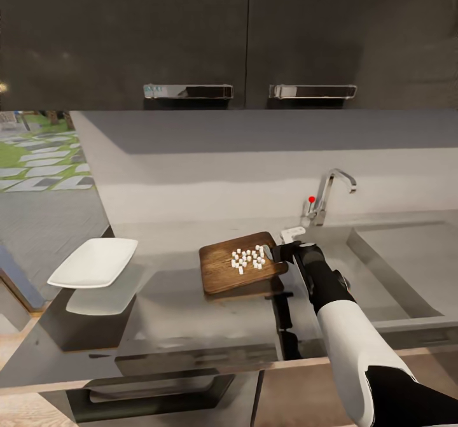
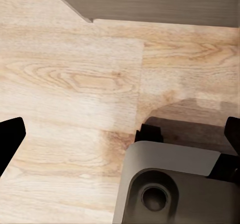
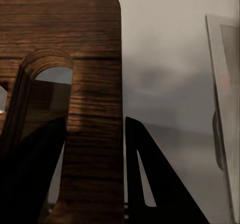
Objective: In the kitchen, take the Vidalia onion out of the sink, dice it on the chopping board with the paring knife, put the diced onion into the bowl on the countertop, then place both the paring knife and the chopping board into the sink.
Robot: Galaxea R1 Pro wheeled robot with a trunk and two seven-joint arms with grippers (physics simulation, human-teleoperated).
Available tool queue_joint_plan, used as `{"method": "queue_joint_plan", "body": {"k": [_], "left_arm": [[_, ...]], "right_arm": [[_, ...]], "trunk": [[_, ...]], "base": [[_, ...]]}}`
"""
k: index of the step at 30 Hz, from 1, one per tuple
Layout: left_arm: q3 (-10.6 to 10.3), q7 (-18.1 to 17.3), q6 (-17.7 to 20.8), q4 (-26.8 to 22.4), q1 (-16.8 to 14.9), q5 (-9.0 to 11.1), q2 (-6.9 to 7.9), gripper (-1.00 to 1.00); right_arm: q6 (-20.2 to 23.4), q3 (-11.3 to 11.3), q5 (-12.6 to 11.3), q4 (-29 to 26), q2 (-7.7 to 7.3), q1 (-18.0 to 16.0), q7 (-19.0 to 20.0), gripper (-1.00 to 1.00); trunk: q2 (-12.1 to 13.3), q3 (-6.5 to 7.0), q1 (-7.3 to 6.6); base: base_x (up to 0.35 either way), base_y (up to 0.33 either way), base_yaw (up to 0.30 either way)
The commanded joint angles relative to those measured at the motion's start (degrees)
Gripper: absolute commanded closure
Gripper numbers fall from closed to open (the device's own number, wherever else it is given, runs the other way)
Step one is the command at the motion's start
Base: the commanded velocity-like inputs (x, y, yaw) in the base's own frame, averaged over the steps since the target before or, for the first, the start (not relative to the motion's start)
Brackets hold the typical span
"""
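Note:
The chopping board [image 1: 232, 268] is over the countertop [image 1: 191, 315] left of the sink [image 1: 407, 268], with a shadow under its near edge. Several white diced onion pieces [image 1: 249, 258] lie on it. My right gripper [image 1: 284, 252] holds the board's right end; in the right wrist view the gripper [image 3: 95, 174] is shut on the board [image 3: 75, 33] beside its handle hole. The white bowl [image 1: 94, 261] stands on the countertop to the far left. My left gripper [image 2: 120, 134] is open over the wooden floor. The paring knife is out of view.
A chrome tap [image 1: 331, 191] with a red-tipped lever rises behind the sink's left corner. Dark wall cabinets [image 1: 248, 39] hang above. The robot's grey base [image 2: 170, 184] lies below the left gripper. Bare countertop lies between bowl and board.

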Motion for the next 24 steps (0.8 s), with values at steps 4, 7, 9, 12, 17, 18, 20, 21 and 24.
{"method": "queue_joint_plan", "body": {"k": [4,7,9,12,17,18,20,21,24], "left_arm": [[-0.5,0.0,-0.4,0.2,-0.1,0.5,-0.02,-1.0],[-0.5,0.0,-0.4,0.2,-0.1,0.5,-0.02,-1.0],[-0.5,0.0,-0.4,0.2,-0.1,0.5,-0.02,-1.0],[-0.5,0.0,-0.4,0.2,-0.1,0.5,-0.03,-1.0],[-0.5,0.0,-0.4,0.2,-0.1,0.5,-0.02,-1.0],[-0.5,0.0,-0.4,0.2,-0.1,0.5,-0.02,-1.0],[-0.5,0.0,-0.4,0.2,-0.1,0.5,-0.02,-1.0],[-0.5,0.0,-0.4,0.2,-0.1,0.5,-0.02,-1.0],[-0.5,0.0,-0.4,0.2,-0.1,0.5,-0.02,-1.0]], "right_arm": [[0.1,-0.3,0.6,-0.1,0.08,0.0,0.4,1.0],[0.1,-0.3,0.6,-0.1,0.08,-0.1,0.4,1.0],[0.1,-0.3,0.6,-0.1,0.08,0.0,0.4,1.0],[0.1,-0.3,0.6,-0.1,0.08,-0.1,0.4,1.0],[0.1,-0.3,0.6,-0.1,0.08,0.0,0.4,1.0],[0.1,-0.3,0.6,-0.1,0.08,0.0,0.4,1.0],[0.2,-0.3,0.6,-0.1,0.08,0.0,0.4,1.0],[0.1,-0.3,0.6,-0.1,0.08,0.0,0.4,1.0],[0.1,-0.3,0.6,-0.1,0.08,-0.1,0.4,1.0]], "trunk": [[0.0,0.29,0.01],[0.0,0.56,0.01],[0.0,0.74,0.01],[0.0,1.01,0.01],[0.0,1.46,0.01],[0.0,1.55,0.01],[0.0,1.72,0.01],[0.0,1.81,0.01],[0.0,2.08,0.01]], "base": [[0.0,0.0,0.0],[0.0,0.0,0.0],[0.0,0.0,0.0],[0.0,0.0,0.0],[0.0,0.0,0.0],[0.0,0.0,0.0],[0.0,0.0,0.0],[0.0,0.0,0.0],[0.0,0.0,0.0]]}}
